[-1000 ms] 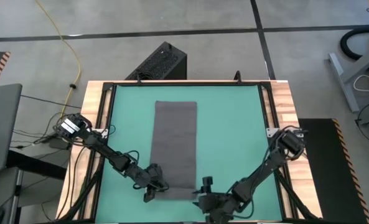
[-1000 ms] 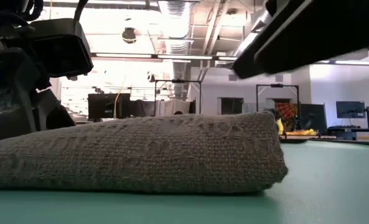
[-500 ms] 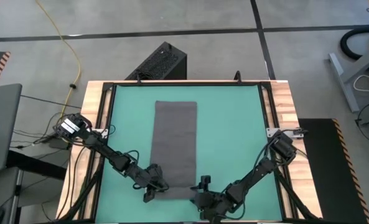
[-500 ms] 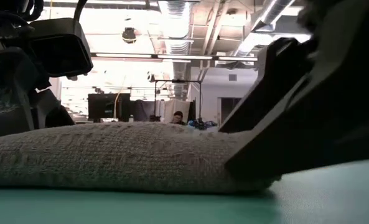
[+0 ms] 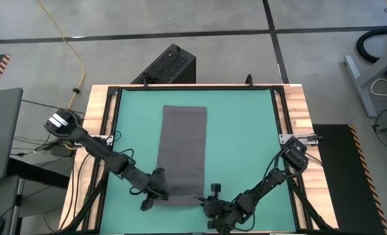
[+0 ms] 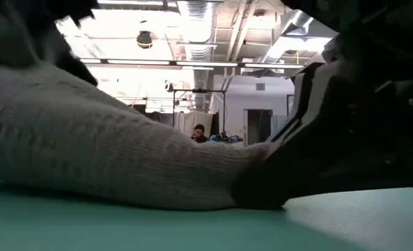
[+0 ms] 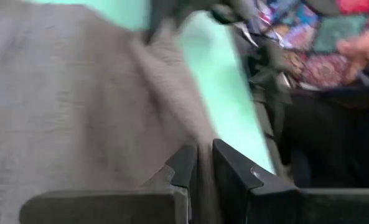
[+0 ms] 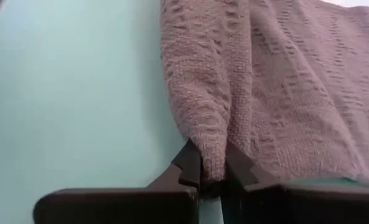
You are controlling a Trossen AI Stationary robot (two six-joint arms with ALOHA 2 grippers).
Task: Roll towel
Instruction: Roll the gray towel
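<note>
- Change vs. 1 s ago: I see the right gripper (image 5: 212,196), which stood apart from the cloth w/ fingers spread, has moved in and clamped the near right corner of the towel (image 5: 183,149).
- Change, left side: the left arm has stretched further along the table's left edge (gripper now higher, lifting the cloth), and in the low view the towel's left end has risen off the mat (image 5: 245,130), where before it lay flat.
- Left gripper (image 5: 155,189): sits at the near left corner; in the left wrist view its fingers (image 7: 234,174) stand nearly together, pinching a fold of towel (image 7: 78,99) between them.
- Right gripper, right wrist view: fingers (image 8: 187,163) clenched on a raised ridge of towel (image 8: 284,87) (grip at the very edge).
- Arm pose: both arms reach inward from the table's side rails, elbows out, meeting at the towel's near short edge.
- Towel posn: lengthwise down the mat's middle, far end flat, near end gathered.
- Surroundings: black box (image 5: 166,66) on the floor beyond the table, yellow cable (image 5: 79,49) at left. In the low view the right gripper (image 6: 345,132) blocks most of the right side; a person (image 6: 198,132) shows far off in the room.
</note>
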